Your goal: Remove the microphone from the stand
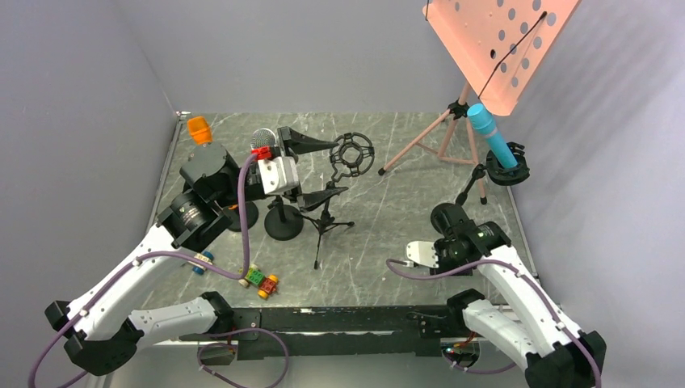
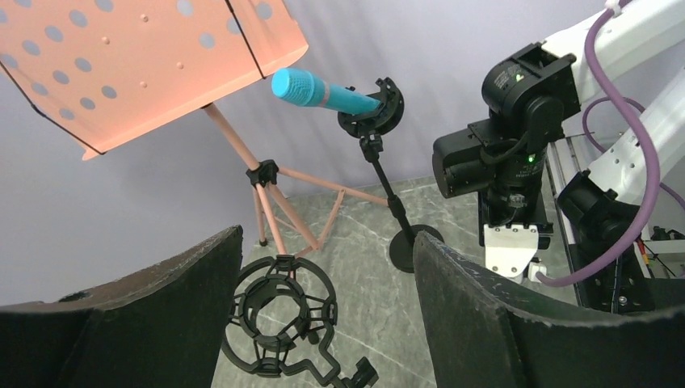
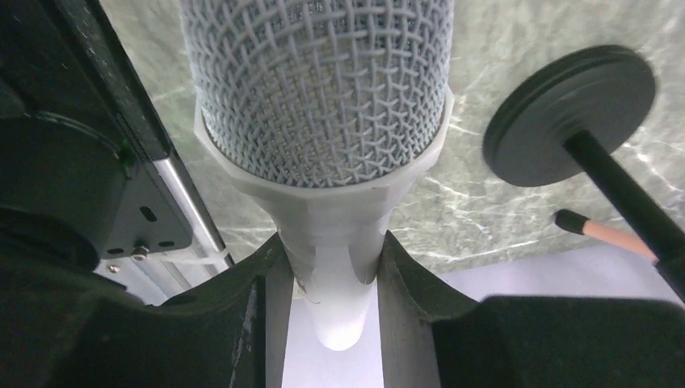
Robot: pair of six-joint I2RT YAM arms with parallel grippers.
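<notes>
Mic (image 3: pixel 323 81) with a silver mesh head and a white handle is clamped between the fingers (image 3: pixel 258 307) of the right gripper (image 3: pixel 331 250), which close narrowly on the handle just behind the head. The head points down at the marble table (image 3: pixel 485 210), and no clip is around it. It hangs near the feet of the music stand (image 1: pixel 501 40), with one pink, black-tipped foot (image 3: pixel 602 230) just to its side. Between that foot and the mic lies the round black base (image 3: pixel 569 113) of a thin stand (image 2: pixel 386 182). This stand rises under the music stand's pink tray and carries a blue mic (image 1: pixel 490 133) tilted in its clip. The left gripper (image 2: pixel 327 238) is well apart from the music stand, over about the middle of the table, its fingers (image 2: pixel 485 323) spread wide and gripping nothing. A black shock mount (image 2: pixel 279 311) sits just ahead of them, toward the music stand. Farther from the music stand than the left gripper are a silver mic (image 1: pixel 262 139) and an orange mic (image 1: pixel 199 129).
</notes>
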